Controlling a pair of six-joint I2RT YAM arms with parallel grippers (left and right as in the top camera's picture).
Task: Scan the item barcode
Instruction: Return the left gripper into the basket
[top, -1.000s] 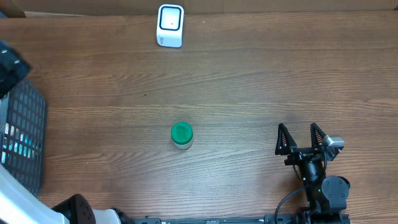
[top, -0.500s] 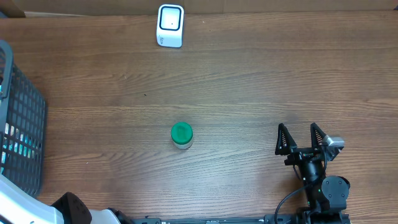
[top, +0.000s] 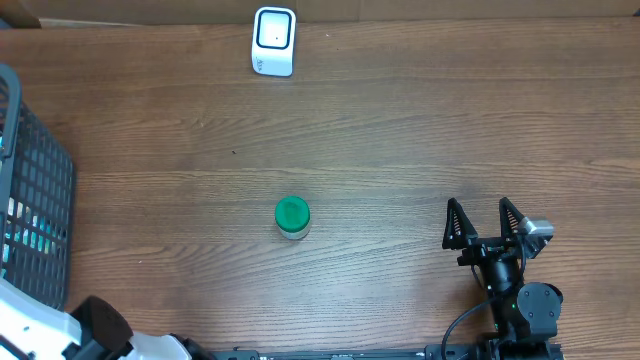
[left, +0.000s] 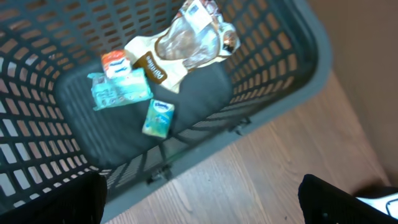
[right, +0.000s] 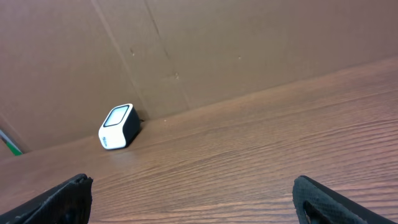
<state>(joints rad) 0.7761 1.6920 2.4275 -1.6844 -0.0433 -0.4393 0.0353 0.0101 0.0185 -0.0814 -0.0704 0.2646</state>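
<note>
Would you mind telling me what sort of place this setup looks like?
Probably a mock checkout station: a white barcode scanner on a wooden table, a dark shopping basket of packaged goods, and a green-lidded jar.

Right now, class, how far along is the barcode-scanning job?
Done: nothing visibly. In hand: nothing; left gripper and right gripper are open, empty. Remaining: pick an item, perhaps the green-lidded jar or one from the basket, and present its barcode to the white scanner.
</note>
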